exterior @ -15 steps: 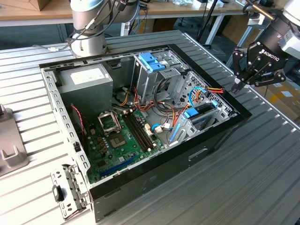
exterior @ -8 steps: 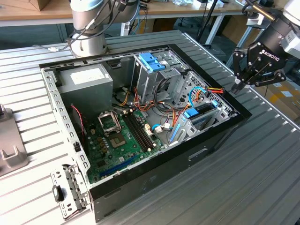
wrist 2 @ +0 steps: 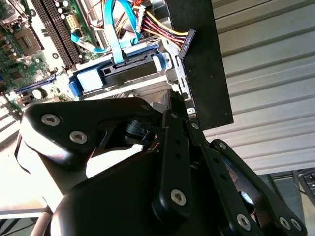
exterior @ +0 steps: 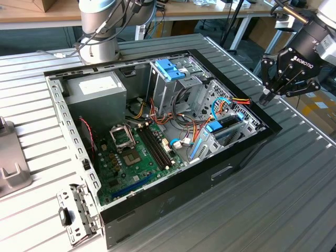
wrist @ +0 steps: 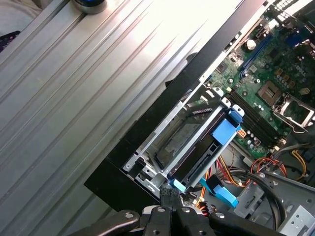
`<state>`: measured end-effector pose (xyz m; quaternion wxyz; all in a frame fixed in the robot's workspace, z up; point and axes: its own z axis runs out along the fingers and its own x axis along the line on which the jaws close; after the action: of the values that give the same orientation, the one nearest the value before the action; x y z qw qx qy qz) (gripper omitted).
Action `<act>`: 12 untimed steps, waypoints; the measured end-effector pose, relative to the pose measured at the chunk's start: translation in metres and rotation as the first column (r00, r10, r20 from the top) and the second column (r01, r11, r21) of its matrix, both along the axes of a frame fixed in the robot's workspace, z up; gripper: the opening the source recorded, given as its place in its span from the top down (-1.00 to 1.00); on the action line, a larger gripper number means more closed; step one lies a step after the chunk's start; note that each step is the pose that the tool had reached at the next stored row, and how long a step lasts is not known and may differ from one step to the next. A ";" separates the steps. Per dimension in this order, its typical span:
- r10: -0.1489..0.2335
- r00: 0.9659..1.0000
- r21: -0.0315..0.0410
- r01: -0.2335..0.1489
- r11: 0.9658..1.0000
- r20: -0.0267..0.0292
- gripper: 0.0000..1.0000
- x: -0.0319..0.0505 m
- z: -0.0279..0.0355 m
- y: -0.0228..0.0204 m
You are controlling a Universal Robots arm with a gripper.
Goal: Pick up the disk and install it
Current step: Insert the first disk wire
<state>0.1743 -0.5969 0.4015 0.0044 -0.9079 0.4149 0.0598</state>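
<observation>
- Disk (wrist: 199, 150) lies clear of the fingers (wrist: 162, 219), which are pressed together with nothing between them; it sits flat in a metal bay at the corner of the computer case (exterior: 247, 149), on the exterior view's right.
- It is a dark slab with blue plastic rails along its edges, and a pale blue flat cable plugs into one end in the second wrist view.
- Black gripper (exterior: 265, 98), made of bolted metal links, hangs just outside that corner over the case's rim; its body carries white lettering.
- Yellow, red and black wires (exterior: 239, 100) end in a loose black plug beside it.
- Further in are a green motherboard (exterior: 131, 152), an upright metal cage (exterior: 170, 79) with a blue top, and a grey box (exterior: 94, 89) bearing a white sticker.
- Ribbed aluminium table (exterior: 294, 199) carries the case.
</observation>
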 end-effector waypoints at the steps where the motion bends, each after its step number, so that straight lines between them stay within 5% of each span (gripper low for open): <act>1: 0.002 1.000 0.000 -0.002 1.000 0.000 0.79 0.0000 0.0000 0.0000; 8: 0.002 1.000 0.000 -0.002 1.000 0.000 0.77 0.0000 0.0000 0.0000; 12: 0.003 1.000 0.000 -0.003 1.000 0.000 0.29 0.0000 0.0000 0.0000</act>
<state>0.1743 -0.5969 0.4015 0.0044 -0.9085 0.4136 0.0598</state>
